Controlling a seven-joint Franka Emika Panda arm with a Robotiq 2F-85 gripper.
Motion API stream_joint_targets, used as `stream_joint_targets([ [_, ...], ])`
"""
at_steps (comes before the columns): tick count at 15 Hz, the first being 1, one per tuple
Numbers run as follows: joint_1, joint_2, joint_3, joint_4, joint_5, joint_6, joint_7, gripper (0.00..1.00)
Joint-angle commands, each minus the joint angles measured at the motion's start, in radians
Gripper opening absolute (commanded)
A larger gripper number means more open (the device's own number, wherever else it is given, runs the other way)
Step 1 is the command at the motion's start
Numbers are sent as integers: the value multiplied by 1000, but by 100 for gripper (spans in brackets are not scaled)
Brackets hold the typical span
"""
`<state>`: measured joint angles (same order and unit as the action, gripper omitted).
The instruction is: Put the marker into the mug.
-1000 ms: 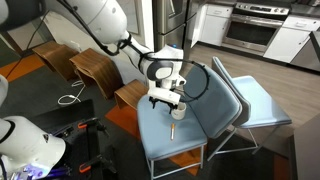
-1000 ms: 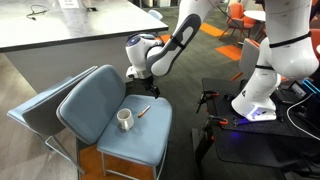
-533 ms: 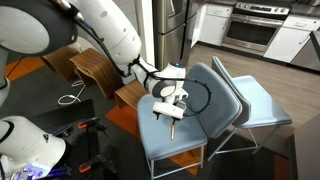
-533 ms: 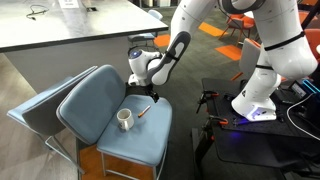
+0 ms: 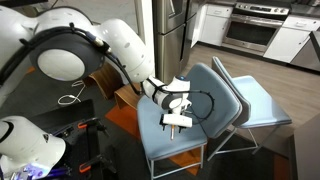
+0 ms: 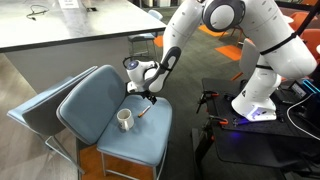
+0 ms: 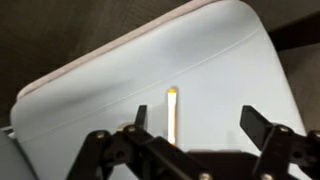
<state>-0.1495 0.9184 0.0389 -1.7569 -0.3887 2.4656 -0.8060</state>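
Descent marks this moment against a second ago: your gripper (image 6: pixel 148 98) has come down from well above the chair seat (image 6: pixel 92 106) and now hangs close over its front part. In both exterior views the arm is folded lower and nearer the chair than before.

The marker (image 6: pixel 145 110) has not moved. It lies flat on the blue cushion, just below the gripper in an exterior view and near the mug (image 6: pixel 125 120), with a gap between the two. The mug stands upright on the seat in the same spot as before, with nothing visible inside it.

In the wrist view your gripper (image 7: pixel 200 126) is spread wide, and both dark fingers (image 7: pixel 258 124) show at the bottom of the picture. The marker (image 7: pixel 172 112) lies between them as a thin pale stick on the seat (image 7: pixel 90 95), running away from the camera. It sits closer to the finger on the picture's left side than to the opposite one. Nothing is pinched. From these views you cannot tell whether the fingertips touch the cushion yet.
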Motion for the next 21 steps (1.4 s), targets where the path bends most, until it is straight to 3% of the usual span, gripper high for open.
stream_joint_targets([
  [1,-18,89,17,102,-2,36,-44,100],
  [10,-67,239,54,280,30,58,-139,100],
  [21,-65,232,47,186,24,152,-116,95],
])
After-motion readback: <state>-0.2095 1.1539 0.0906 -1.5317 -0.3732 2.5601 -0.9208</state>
